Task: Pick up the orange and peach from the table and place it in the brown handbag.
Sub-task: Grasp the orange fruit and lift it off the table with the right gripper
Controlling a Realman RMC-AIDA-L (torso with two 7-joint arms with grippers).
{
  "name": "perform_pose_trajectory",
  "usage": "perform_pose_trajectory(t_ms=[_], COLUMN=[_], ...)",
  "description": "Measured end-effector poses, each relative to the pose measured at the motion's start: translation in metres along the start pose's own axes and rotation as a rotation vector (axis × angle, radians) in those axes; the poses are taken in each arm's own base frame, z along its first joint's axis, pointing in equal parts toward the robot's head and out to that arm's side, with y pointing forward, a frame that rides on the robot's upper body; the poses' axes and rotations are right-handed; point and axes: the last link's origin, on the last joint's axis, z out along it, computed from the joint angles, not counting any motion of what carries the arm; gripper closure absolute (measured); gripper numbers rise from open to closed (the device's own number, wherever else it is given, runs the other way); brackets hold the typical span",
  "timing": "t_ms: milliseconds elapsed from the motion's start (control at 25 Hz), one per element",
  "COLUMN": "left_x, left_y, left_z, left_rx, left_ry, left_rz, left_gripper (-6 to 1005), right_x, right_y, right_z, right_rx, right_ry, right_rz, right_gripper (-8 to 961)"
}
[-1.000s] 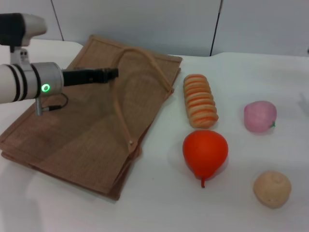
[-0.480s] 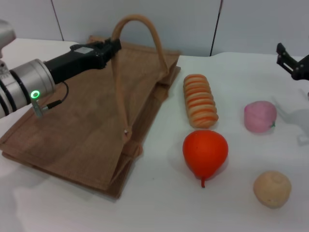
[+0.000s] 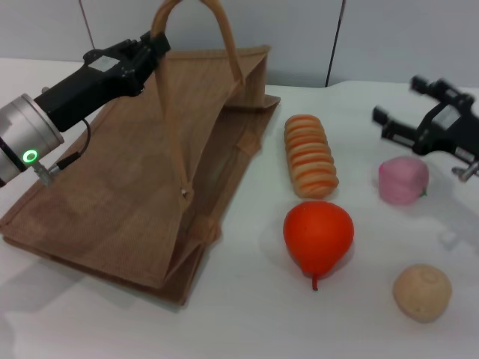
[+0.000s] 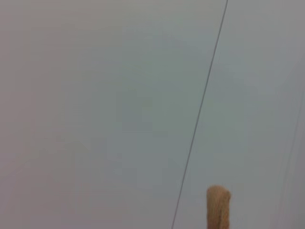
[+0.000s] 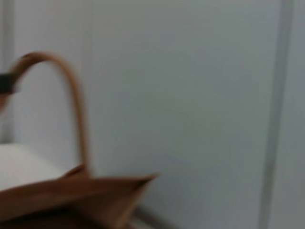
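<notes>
Gripping brown handbag (image 3: 142, 202) handle, left gripper (image 3: 153, 46)

The brown handbag (image 3: 135, 187) is of rough woven cloth with rope-like handles, while beside it the red pear (image 3: 317, 235) has smooth, slightly glossy skin, the peach (image 3: 403, 179) looks matt, and the white counter (image 3: 247, 321) is smooth.

White table (image 3: 247, 321) with a smooth, matte top, evenly lit. Behind it, a pale grey panelled wall (image 3: 284, 37) divided by thin dark vertical seams (image 3: 334, 45); the same wall fills both wrist views.
</notes>
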Motion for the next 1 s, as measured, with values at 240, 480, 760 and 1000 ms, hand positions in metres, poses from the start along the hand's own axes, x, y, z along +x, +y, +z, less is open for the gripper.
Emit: perform_pose_trajectory(t_ms=[240, 480, 760, 1000], left_x=[0.002, 0.004, 0.005, 0.006], left_y=[0.001, 0.001, 0.001, 0.0], left_z=[0.0, -0.002, -0.002, -0.002], left_rx=[-0.007, -0.004, -0.003, 0.0], left_ry=[0.016, 0.036, 0.04, 0.048], left_rz=[-0.001, -0.005, -0.004, -0.005], left_gripper=[878, 878, 878, 878], right_x=[-0.003, -0.001, -0.004, -0.004], right_y=[0.014, 0.03, 0.042, 0.055], right_z=[0.008, 0.01, 0.01, 0.017], right_rx=[-0.219, -0.403, -0.557, -0.636], right_ry=[0.111, 0.224, 0.319, 0.396], right_rz=[-0.009, -0.023, -0.013, -0.017], right_gripper=[84, 88, 93, 97])
